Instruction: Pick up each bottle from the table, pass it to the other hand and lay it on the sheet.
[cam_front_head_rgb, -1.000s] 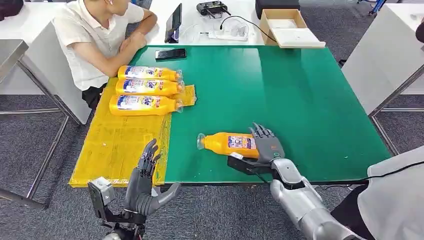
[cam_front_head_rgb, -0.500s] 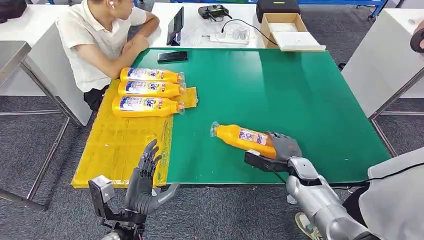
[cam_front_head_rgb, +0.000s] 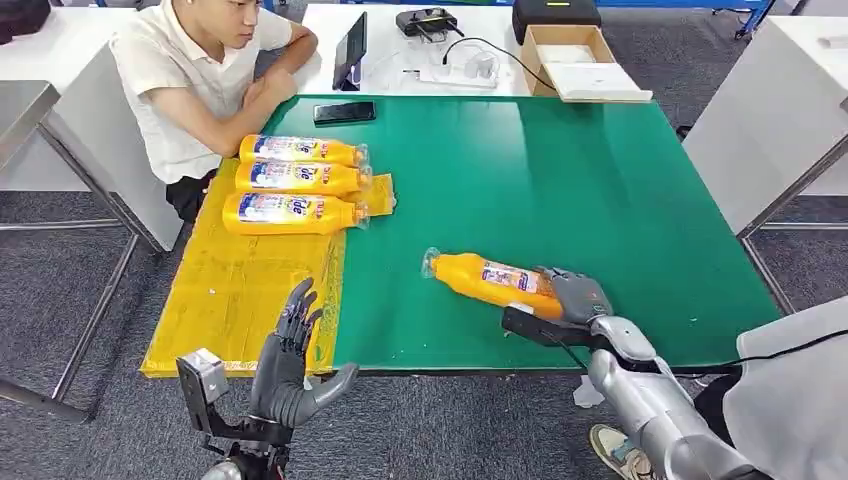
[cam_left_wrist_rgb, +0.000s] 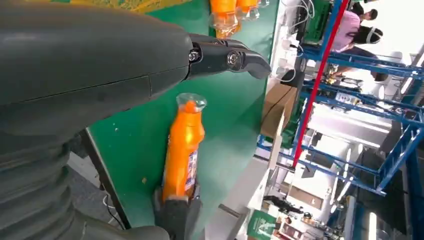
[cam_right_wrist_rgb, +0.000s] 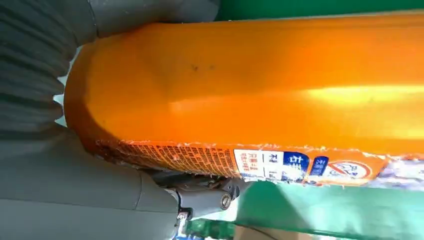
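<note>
An orange bottle (cam_front_head_rgb: 490, 280) lies slanted over the green table (cam_front_head_rgb: 560, 170) near its front edge, clear cap toward the sheet. My right hand (cam_front_head_rgb: 575, 296) grips its base end; whether it is off the mat I cannot tell. The right wrist view has the bottle (cam_right_wrist_rgb: 275, 90) held in my right hand (cam_right_wrist_rgb: 60, 190). Three more orange bottles (cam_front_head_rgb: 297, 180) lie side by side at the far end of the yellow sheet (cam_front_head_rgb: 235, 290). My left hand (cam_front_head_rgb: 290, 360) hovers in front of the sheet's near edge, holding nothing, fingers spread. In the left wrist view, beyond my left hand (cam_left_wrist_rgb: 100, 65), lies the bottle (cam_left_wrist_rgb: 185, 145).
A person (cam_front_head_rgb: 195, 80) sits at the table's far left corner, arms resting beside the sheet. A black phone (cam_front_head_rgb: 344, 112) lies near that corner. Behind stands a white table with a cardboard box (cam_front_head_rgb: 575, 55), a tablet and cables. Another person's grey sleeve (cam_front_head_rgb: 790, 390) shows at my right.
My right hand went from fingers laid over the bottle to closed on its base. The bottle swung to a slant and shifted right. My left hand stayed put.
</note>
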